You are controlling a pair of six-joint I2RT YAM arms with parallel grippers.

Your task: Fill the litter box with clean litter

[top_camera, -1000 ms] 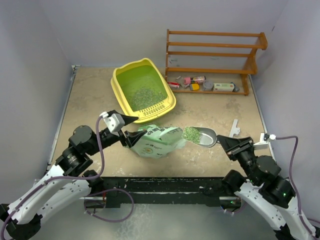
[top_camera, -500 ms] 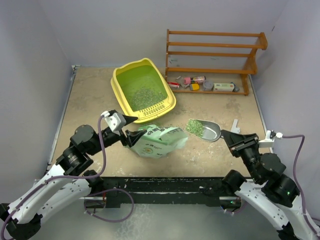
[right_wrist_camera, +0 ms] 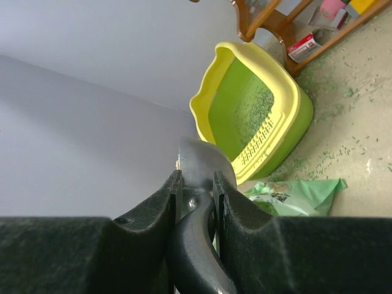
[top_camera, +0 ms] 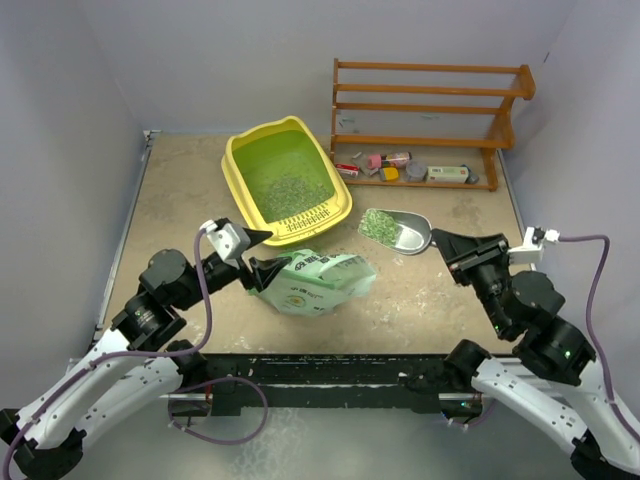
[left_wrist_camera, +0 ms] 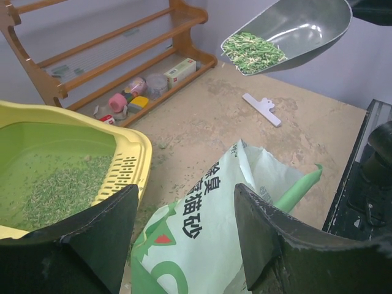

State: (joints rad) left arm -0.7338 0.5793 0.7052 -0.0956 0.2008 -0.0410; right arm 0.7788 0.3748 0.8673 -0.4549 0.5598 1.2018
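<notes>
First, check the left pincer (top_camera: 268, 254) (left_wrist_camera: 185, 197). Its fingers (left_wrist_camera: 92, 239) stand wide apart, and the gap is empty. Do not treat this as a grip on the bag's near end. The bag lies on the table (top_camera: 180, 210), and its far end reaches toward the right arm.

Next, check the right pincer (top_camera: 447, 246) (right_wrist_camera: 196, 184). It is clamped on the handle of the scoop (top_camera: 412, 236) (left_wrist_camera: 306, 24) (right_wrist_camera: 197, 160), which extends from the fingertips toward the left arm and is raised off the table. A heap of clean litter (top_camera: 380, 225) (left_wrist_camera: 251, 52) rests in the scoop's front end, the end farthest from this pincer. A white clip (left_wrist_camera: 262, 108) lies on the table ahead of the left pincer and to its right.

Beyond both pincers, locate the litter box (top_camera: 233, 165) (left_wrist_camera: 131, 153) (right_wrist_camera: 297, 107). Its slotted rim faces the bag, just past the left pincer's fingertips. More clean litter covers part of its green floor, mostly the half nearer the pincers.

Farthest out, ahead of the right pincer, the rack (top_camera: 430, 69) (right_wrist_camera: 257, 21) stands at the back wall. Small items (top_camera: 400, 165) sit on its lowest shelf.
</notes>
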